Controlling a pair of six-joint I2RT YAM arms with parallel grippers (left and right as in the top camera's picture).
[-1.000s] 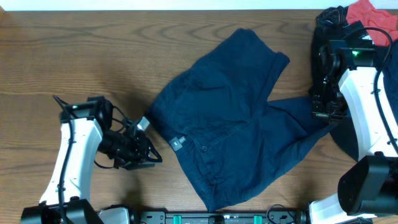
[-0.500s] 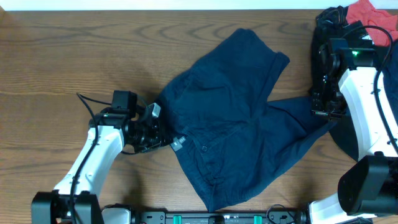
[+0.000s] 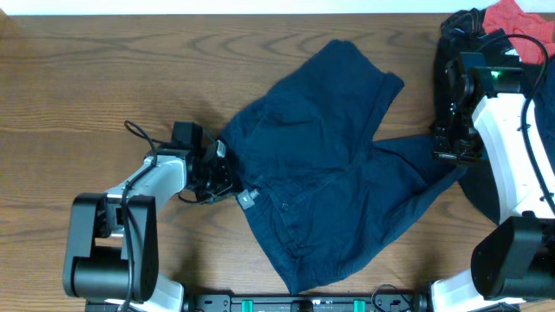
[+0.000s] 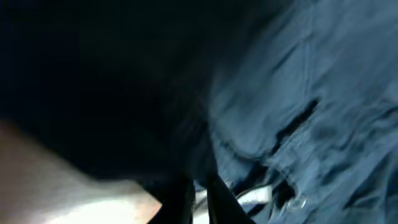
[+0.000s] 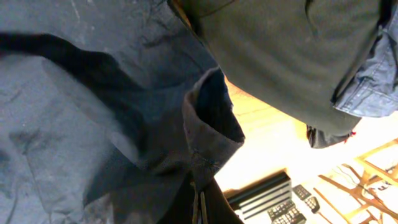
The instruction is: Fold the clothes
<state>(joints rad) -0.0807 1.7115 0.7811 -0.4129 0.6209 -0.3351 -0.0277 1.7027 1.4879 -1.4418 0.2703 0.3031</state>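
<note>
Navy shorts point(image 3: 321, 165) lie spread and rumpled in the middle of the wooden table, with a white label point(image 3: 247, 200) at the waistband. My left gripper point(image 3: 227, 178) is low at the left edge of the waistband. In the blurred left wrist view its fingers point(image 4: 199, 202) stand almost together, with the shorts point(image 4: 311, 93) and the label point(image 4: 255, 196) just beyond them. My right gripper point(image 3: 455, 156) is shut on the hem of the right leg. The right wrist view shows that hem point(image 5: 211, 124) pinched between its fingers point(image 5: 199, 208).
A pile of clothes lies at the right edge: a red garment point(image 3: 512, 19), a black one point(image 3: 464, 26) and a dark one point(image 3: 486, 195) under my right arm. The right wrist view shows a dark garment point(image 5: 292, 50) and denim point(image 5: 379, 81). Bare wood point(image 3: 104, 78) lies to the left.
My left arm has swung down and right from the bare table to the left edge of the waistband. The right arm and the shorts have not moved.
</note>
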